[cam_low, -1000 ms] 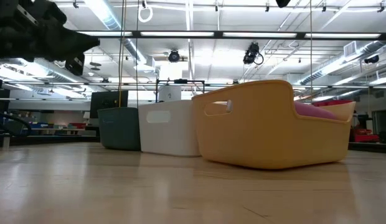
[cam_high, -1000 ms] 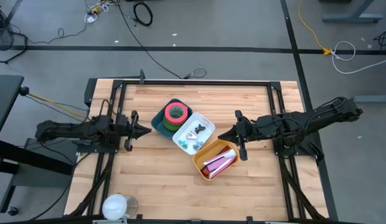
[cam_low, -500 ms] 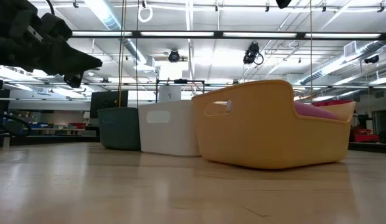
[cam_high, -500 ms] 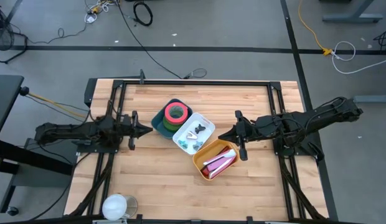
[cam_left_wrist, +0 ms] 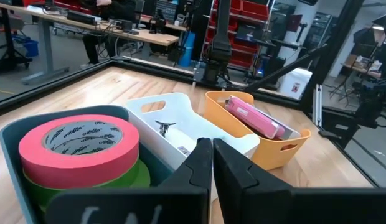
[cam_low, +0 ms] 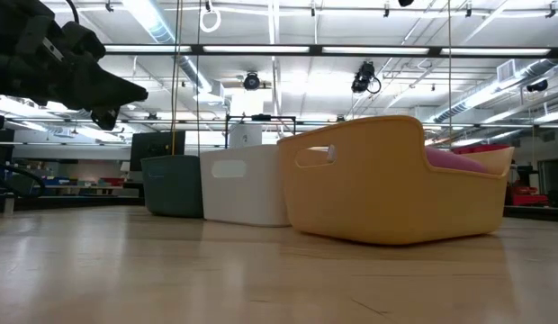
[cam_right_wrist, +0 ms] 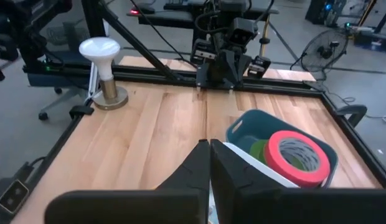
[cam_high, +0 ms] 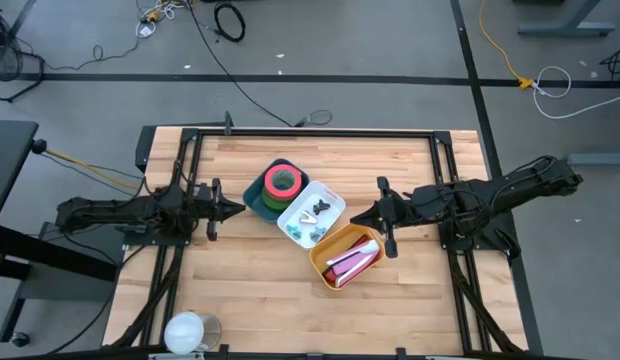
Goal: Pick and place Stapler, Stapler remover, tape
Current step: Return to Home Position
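Printed in small dark letters round the white inner ring of the pink tape roll (cam_left_wrist: 81, 167): a word starting with "craft", too small to read past that. Repeats round the ring.

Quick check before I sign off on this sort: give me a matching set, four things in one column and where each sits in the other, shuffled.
Things:
1. pink tape
2. stapler
3. staple removers
4. lamp

Places:
A. white bin
B. table, outside the bins
C. yellow bin
D. blue-grey bin

Pairs: 1-D, 2-C, 3-A, 4-B
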Available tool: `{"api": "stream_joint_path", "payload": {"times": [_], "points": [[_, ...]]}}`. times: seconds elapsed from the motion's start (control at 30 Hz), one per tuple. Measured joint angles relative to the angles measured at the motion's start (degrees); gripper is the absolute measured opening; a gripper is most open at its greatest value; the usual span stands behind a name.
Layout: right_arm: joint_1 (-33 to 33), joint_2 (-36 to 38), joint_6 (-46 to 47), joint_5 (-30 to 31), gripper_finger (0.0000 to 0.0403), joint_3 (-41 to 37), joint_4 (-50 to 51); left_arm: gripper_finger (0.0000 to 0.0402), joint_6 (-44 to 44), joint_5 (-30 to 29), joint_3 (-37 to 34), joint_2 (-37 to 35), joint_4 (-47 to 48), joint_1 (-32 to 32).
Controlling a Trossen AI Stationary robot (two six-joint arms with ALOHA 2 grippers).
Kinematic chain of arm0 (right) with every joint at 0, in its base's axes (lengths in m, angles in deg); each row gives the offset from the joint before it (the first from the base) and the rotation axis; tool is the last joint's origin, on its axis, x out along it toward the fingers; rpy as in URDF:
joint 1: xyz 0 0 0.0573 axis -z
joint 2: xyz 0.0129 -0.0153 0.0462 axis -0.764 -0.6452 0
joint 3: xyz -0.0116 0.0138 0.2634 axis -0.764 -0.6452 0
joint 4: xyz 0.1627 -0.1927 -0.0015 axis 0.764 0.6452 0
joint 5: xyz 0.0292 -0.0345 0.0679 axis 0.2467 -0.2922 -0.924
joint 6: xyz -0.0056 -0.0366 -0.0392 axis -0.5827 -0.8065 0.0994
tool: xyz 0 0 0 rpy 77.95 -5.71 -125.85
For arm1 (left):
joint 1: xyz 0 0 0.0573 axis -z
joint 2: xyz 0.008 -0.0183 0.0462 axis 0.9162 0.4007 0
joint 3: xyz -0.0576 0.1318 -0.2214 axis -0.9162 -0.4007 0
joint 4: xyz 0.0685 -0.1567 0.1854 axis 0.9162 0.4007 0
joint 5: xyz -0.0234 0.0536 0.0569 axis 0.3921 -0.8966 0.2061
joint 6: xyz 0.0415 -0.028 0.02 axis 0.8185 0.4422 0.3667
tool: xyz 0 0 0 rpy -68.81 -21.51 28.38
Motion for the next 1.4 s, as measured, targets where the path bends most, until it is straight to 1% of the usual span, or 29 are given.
{"api": "stream_joint_path", "payload": {"times": [0.43, 0.7, 0.97, 1.1, 1.17, 1.23, 1.3, 1.4], "points": [[0.0, 0.0, 0.7, 0.0, 0.0013, 0.0, -5.4, 0.0021, 0.0, 0.1, 0.0, 0.0, 0.0, 0.0], [0.3, 0.0, -4.1, 0.0, 0.0013, 0.0, -8.7, 0.0021, 0.0, 0.1, 0.0, 0.0, -0.1, 0.0], [2.4, 0.0, -5.5, -1.0, 0.0013, 0.0, -9.8, 0.0021, 0.0, 0.1, 0.0, 0.0, -0.1, 0.0], [3.8, 0.3, -6.0, -1.9, 0.0013, -4.0, -17.3, 0.0021, 0.0, 0.1, 0.0, 0.0, -0.1, 0.0], [4.8, 0.4, -6.1, -3.4, 0.0013, -6.9, -22.8, 0.0021, 0.0, 0.1, 0.0, 0.0, -0.1, 0.0], [5.8, 1.2, -6.5, -5.2, 0.0013, -10.0, -26.2, 0.0021, 0.0, 0.1, 0.0, 0.0, -0.1, 0.0], [6.9, 2.1, -6.5, -6.8, 0.0013, -12.8, -27.9, 0.0021, 0.0, 0.1, 0.0, 0.0, -0.1, 0.0], [8.6, 4.2, -6.5, -8.4, 0.0013, -16.7, -28.0, 0.0021, 0.0, 0.1, 0.0, 0.0, -0.1, 0.0]]}}
